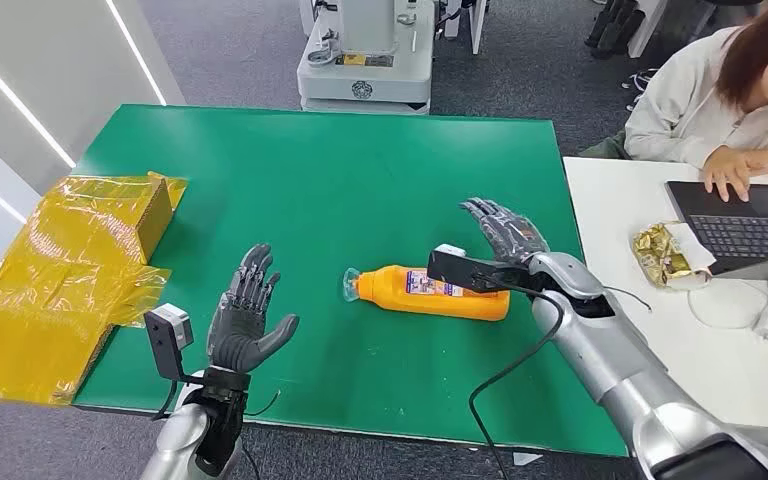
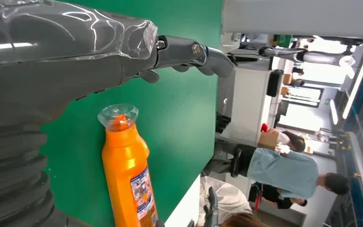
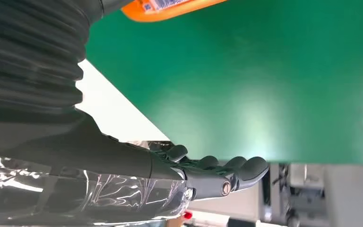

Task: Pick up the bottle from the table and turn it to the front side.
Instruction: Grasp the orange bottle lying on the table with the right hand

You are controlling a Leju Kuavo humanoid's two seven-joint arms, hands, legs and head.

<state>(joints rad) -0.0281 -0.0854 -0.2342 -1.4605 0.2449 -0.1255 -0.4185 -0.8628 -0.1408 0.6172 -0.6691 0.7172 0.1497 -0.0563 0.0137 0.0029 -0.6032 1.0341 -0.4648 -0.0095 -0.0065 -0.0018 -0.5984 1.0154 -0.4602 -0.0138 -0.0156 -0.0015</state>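
Orange bottle (image 1: 438,292) on its side | label (image 2: 142,189) printed, blue and white | wording too small to read

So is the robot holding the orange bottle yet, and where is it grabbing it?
Nothing is held. The orange plastic bottle lies on its side on the green table; the left hand and right hand are both open.

Orange bottle (image 1: 438,291), clear cap, on green table (image 1: 340,180).
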